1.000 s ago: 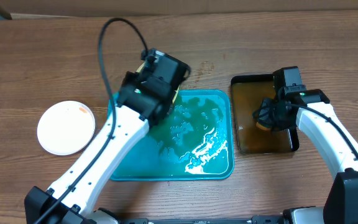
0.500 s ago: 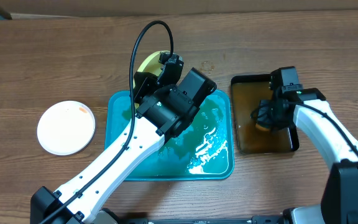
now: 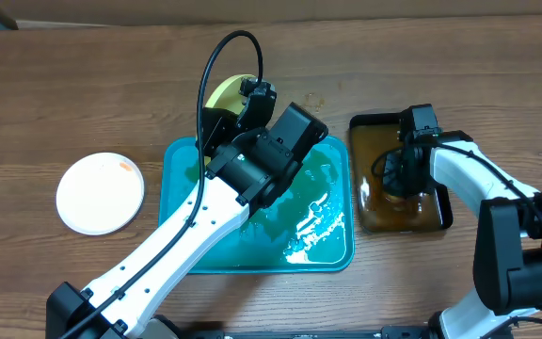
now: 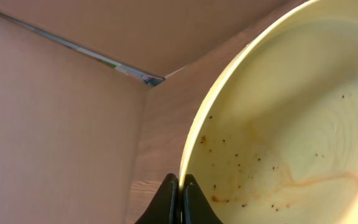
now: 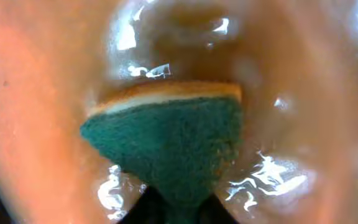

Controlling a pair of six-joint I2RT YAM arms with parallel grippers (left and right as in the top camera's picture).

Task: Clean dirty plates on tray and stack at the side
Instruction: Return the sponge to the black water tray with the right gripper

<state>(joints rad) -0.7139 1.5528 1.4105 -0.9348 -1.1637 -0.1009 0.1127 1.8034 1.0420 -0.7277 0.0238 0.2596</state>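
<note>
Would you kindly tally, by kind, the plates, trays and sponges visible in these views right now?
Plates: 2 (white plate, pale green plate)
Trays: 2 (turquoise tray, black tray)
Sponges: 1 (sponge)
Total: 5

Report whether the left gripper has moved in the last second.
Yes. Overhead, the left gripper, shut on the pale green plate, rose a little and turned.
</note>
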